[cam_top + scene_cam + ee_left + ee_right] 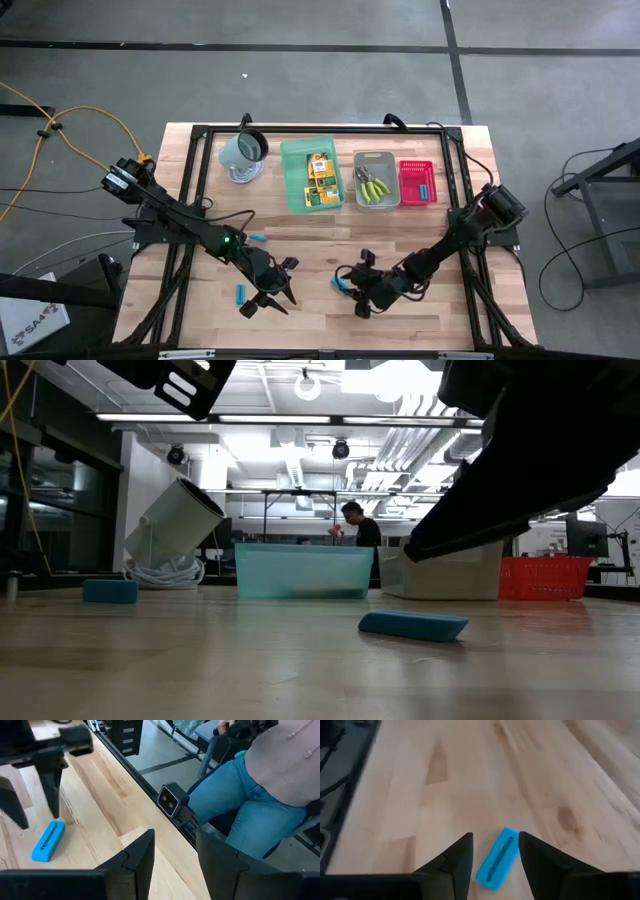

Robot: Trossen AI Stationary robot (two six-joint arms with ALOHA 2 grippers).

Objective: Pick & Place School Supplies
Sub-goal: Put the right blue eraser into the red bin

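A cyan-blue piece (496, 856) lies flat on the wooden table near its front edge. My right gripper (495, 851) is open and slants down over it, one finger on either side, with a gap showing at each. The same piece (343, 283) and gripper (358, 290) show in the high view. My left gripper (272, 292) hangs open over the table's near left, with nothing between its fingers (140, 860). Two more blue pieces (241, 293) (258, 238) lie on the table around it. Yellow-orange boxes (320, 175) lie in the green tray (295, 190), and yellow-green-handled tools (375, 186) lie in the grey tray (392, 160).
A grey-green mug (243, 150) lies tipped at the far left beside the trays. The red tray (412, 170) at the far right holds a blue piece. A person in jeans (250, 810) sits just beyond the table's near edge, by a small camera (170, 802).
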